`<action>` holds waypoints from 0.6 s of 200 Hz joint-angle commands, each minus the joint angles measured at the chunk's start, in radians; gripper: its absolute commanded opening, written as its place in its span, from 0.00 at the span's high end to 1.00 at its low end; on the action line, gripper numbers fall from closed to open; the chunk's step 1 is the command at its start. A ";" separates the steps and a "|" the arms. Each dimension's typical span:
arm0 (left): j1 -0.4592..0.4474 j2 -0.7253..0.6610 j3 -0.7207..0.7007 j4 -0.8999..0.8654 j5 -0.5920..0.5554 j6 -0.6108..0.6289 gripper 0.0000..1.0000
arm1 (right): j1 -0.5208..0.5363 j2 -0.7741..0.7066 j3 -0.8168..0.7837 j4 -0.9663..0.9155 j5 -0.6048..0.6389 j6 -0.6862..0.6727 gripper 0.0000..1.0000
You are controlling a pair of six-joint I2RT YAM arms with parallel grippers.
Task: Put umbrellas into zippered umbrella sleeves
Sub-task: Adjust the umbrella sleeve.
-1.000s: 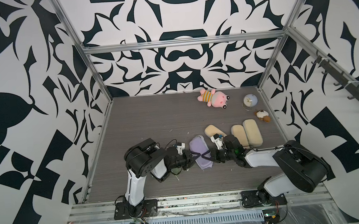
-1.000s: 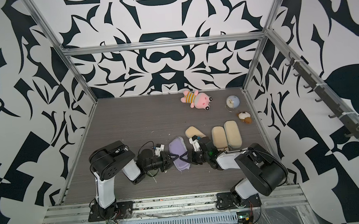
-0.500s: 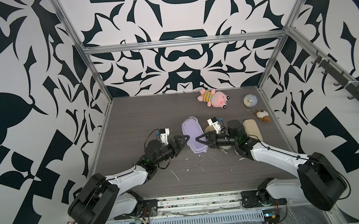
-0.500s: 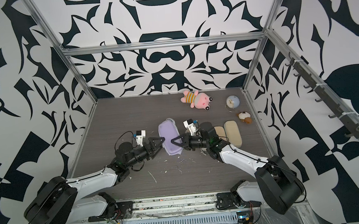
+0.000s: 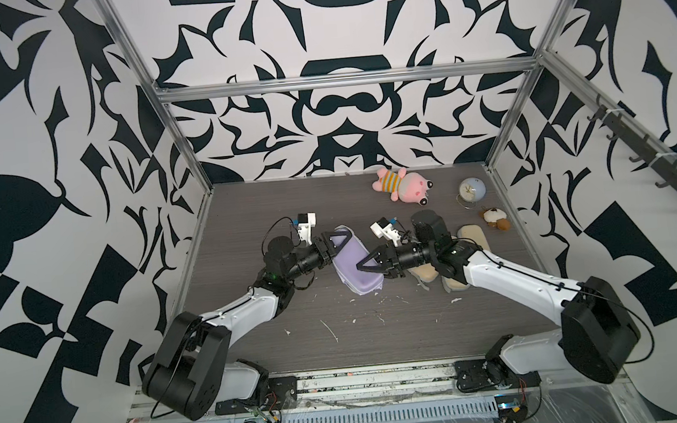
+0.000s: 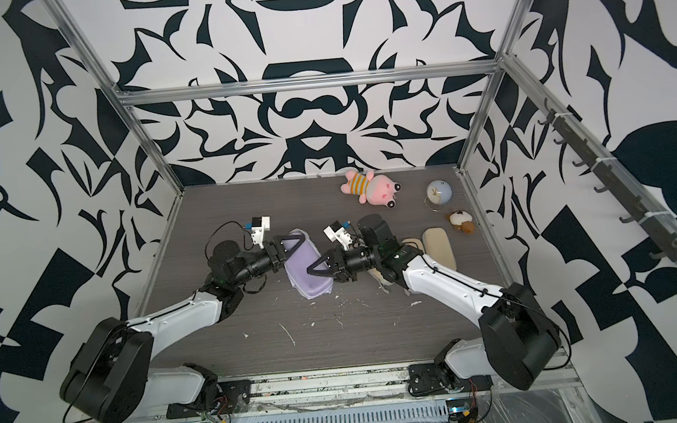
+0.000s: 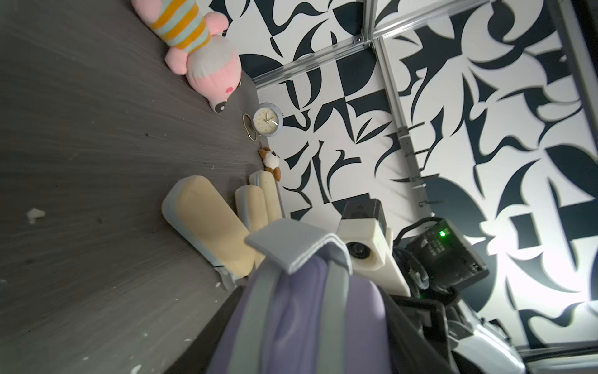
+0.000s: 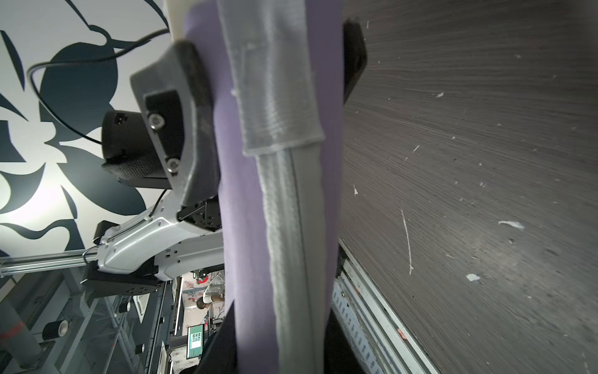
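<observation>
Two robot arms meet over a dark surface. The left hand and the right hand each pinch the lavender sleeve from opposite sides, holding it tilted between them. Three beige sleeves lie just behind the right hand. The lavender sleeve's zip edge looks closed, and any umbrella inside is hidden. If either hand loosens or they pull unevenly, the soft sleeve could twist, slip and drop.

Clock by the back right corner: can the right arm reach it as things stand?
Probably not now: the right claw grips the lavender sleeve with the left claw. Path to the clock looks free.
</observation>
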 commanded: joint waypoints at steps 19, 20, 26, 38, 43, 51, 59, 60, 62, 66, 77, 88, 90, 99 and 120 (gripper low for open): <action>0.044 -0.027 0.000 0.013 0.024 -0.004 0.84 | -0.048 -0.095 -0.009 -0.056 0.058 -0.079 0.44; 0.047 -0.031 -0.001 0.007 0.021 -0.001 0.85 | -0.052 -0.098 -0.013 -0.057 0.062 -0.077 0.44; 0.061 -0.054 -0.006 -0.028 -0.003 0.025 0.90 | -0.065 -0.125 -0.040 -0.067 0.104 -0.062 0.44; 0.073 -0.100 -0.019 -0.076 -0.079 0.089 0.96 | -0.076 -0.183 -0.108 -0.075 0.221 -0.004 0.43; 0.073 -0.130 -0.024 -0.083 -0.106 0.114 0.97 | -0.076 -0.208 -0.135 -0.078 0.276 0.030 0.43; 0.074 -0.161 -0.027 -0.086 -0.151 0.139 0.98 | -0.069 -0.254 -0.179 -0.071 0.380 0.097 0.43; 0.073 -0.175 -0.030 -0.088 -0.186 0.148 0.99 | -0.043 -0.306 -0.221 -0.036 0.472 0.153 0.43; 0.072 -0.177 -0.030 -0.088 -0.188 0.148 0.99 | -0.041 -0.312 -0.226 -0.034 0.481 0.159 0.43; 0.073 -0.178 -0.030 -0.087 -0.193 0.149 0.99 | -0.035 -0.327 -0.234 -0.030 0.506 0.171 0.43; 0.072 -0.182 -0.032 -0.080 -0.204 0.151 0.99 | -0.021 -0.351 -0.247 -0.028 0.552 0.192 0.43; 0.066 -0.194 -0.042 -0.048 -0.241 0.153 1.00 | 0.039 -0.410 -0.272 -0.017 0.683 0.227 0.43; 0.061 -0.204 -0.036 -0.060 -0.257 0.157 1.00 | 0.100 -0.439 -0.273 0.006 0.776 0.225 0.43; 0.060 -0.204 -0.034 -0.062 -0.258 0.159 1.00 | 0.109 -0.440 -0.271 0.005 0.788 0.224 0.43; 0.060 -0.206 -0.030 -0.066 -0.259 0.158 1.00 | 0.139 -0.436 -0.256 0.002 0.826 0.228 0.43; 0.060 -0.202 -0.024 -0.062 -0.259 0.152 1.00 | 0.192 -0.406 -0.212 0.003 0.875 0.222 0.45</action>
